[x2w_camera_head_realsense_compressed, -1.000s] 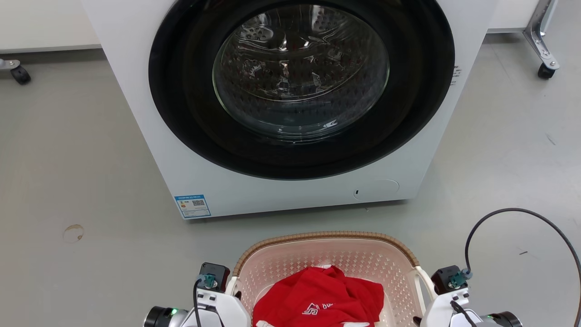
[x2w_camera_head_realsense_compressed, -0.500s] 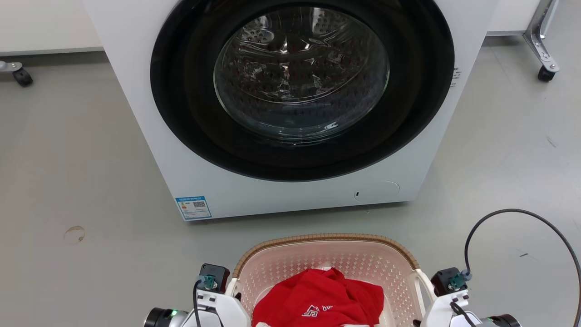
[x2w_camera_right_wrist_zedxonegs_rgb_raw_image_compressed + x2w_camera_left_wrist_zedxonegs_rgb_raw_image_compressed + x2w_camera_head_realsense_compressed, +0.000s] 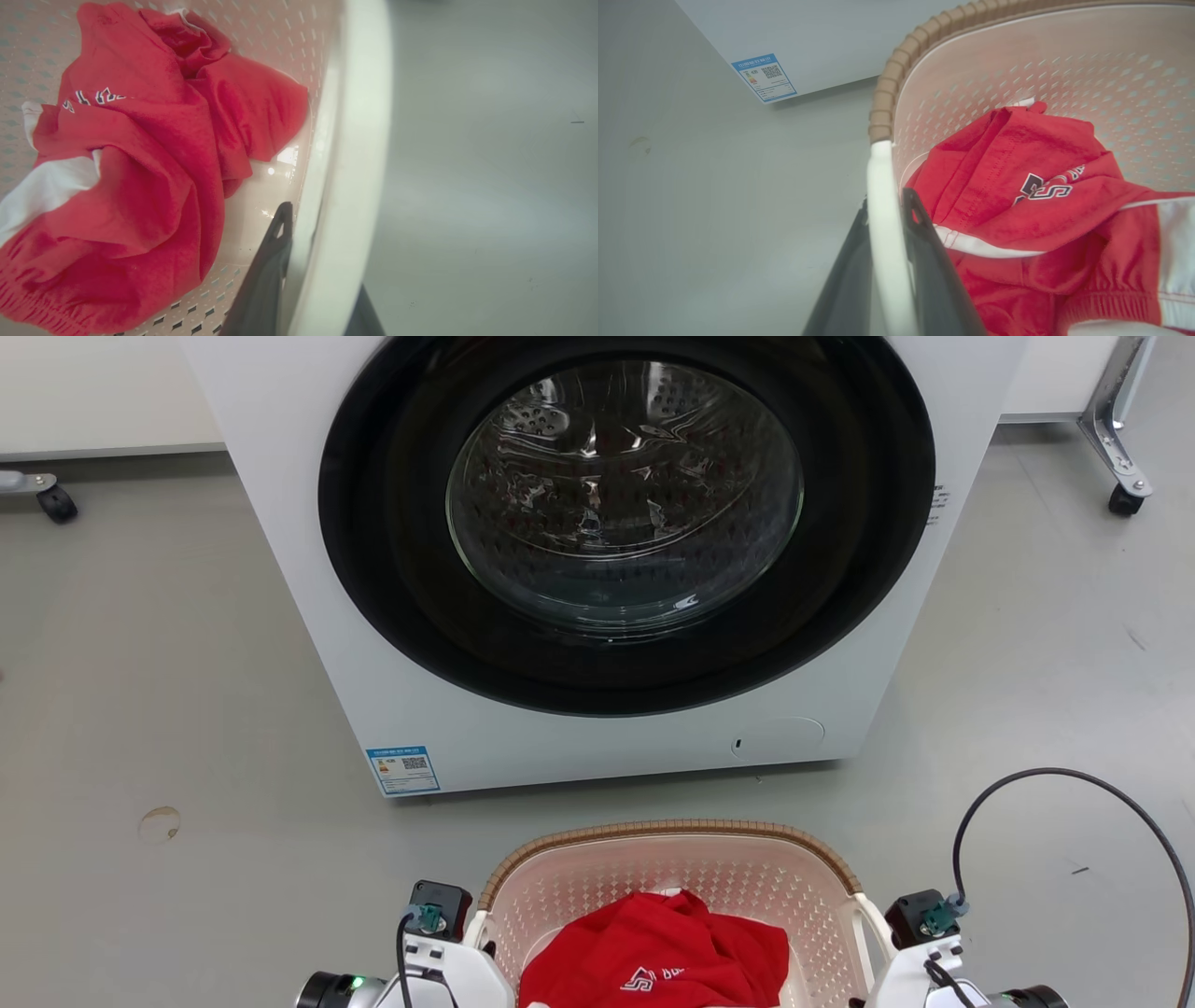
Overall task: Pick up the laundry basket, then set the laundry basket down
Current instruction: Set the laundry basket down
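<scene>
Sitting in laundry basket [image 3: 672, 827]: red garment [image 3: 653, 943], lettering unreadable.

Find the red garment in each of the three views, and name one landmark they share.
Head view: the red garment is at bottom centre, inside the laundry basket.
Left wrist view: the red garment is at centre to lower right, inside the basket.
Right wrist view: the red garment lies across the left half.
Shared landmark: the basket's perforated wall behind the garment.

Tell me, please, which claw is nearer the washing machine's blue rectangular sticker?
Left: left claw on the cream basket side toward the sticker; right claw on the opposite side.
</scene>
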You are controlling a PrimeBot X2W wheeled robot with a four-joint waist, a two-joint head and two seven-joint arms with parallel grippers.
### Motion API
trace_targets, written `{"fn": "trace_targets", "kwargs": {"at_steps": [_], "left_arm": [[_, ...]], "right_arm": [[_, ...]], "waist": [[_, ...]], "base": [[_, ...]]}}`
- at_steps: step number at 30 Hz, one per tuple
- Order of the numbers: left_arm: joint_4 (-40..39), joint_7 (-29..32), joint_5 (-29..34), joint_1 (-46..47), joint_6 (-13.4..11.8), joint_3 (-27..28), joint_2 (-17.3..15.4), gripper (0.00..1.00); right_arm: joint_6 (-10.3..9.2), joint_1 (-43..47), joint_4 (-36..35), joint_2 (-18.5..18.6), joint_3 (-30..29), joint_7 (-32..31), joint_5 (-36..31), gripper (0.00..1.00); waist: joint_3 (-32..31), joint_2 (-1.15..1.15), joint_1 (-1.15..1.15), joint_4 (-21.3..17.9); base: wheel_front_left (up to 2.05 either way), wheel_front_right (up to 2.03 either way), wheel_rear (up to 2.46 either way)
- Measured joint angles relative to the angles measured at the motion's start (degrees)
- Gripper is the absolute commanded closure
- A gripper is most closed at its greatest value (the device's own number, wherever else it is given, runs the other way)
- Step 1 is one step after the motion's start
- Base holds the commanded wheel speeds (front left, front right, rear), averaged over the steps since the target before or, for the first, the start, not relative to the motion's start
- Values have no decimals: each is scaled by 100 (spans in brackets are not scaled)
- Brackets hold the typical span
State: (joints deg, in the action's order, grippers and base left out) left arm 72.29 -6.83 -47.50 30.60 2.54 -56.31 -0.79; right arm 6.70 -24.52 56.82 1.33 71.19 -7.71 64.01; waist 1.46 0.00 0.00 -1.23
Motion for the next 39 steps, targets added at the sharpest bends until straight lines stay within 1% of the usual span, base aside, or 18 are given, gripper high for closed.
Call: {"fn": "trace_targets", "kwargs": {"at_steps": [7,13,18,23,31,33,36,39], "left_arm": [[2,-29,-55,1,-1,-51,-1,100],[-56,-154,-60,82,-37,-87,-13,100],[-154,-281,-62,330,-232,-132,-24,100],[-277,-327,-64,656,-436,-209,-36,100],[-571,-434,-104,1198,-792,-344,-45,100],[-660,-500,-104,1370,-891,-372,-48,100],[-768,-578,-109,1656,-1039,-386,-57,100],[-857,-638,-152,1888,-1135,-407,-55,100]], "right_arm": [[0,-7,19,0,27,77,49,100],[1,-228,130,1,45,499,20,100],[1,-424,215,-1,49,835,-74,100],[1,-714,313,7,47,1140,-132,100],[12,-1182,637,12,19,1836,-305,100],[43,-1357,724,18,-24,1991,-350,100],[46,-1652,784,44,-149,2121,-439,100],[53,-1911,762,142,-302,2142,-520,100]], "waist": [[27,0,0,15],[248,0,0,26],[564,0,0,32],[1034,0,0,42],[1982,0,0,134],[2246,0,0,169],[2647,0,0,228],[3047,0,0,287]], "base": [[0,0,0],[0,0,0],[0,0,0],[0,0,0],[0,0,0],[0,0,0],[0,0,0],[0,0,0]]}}
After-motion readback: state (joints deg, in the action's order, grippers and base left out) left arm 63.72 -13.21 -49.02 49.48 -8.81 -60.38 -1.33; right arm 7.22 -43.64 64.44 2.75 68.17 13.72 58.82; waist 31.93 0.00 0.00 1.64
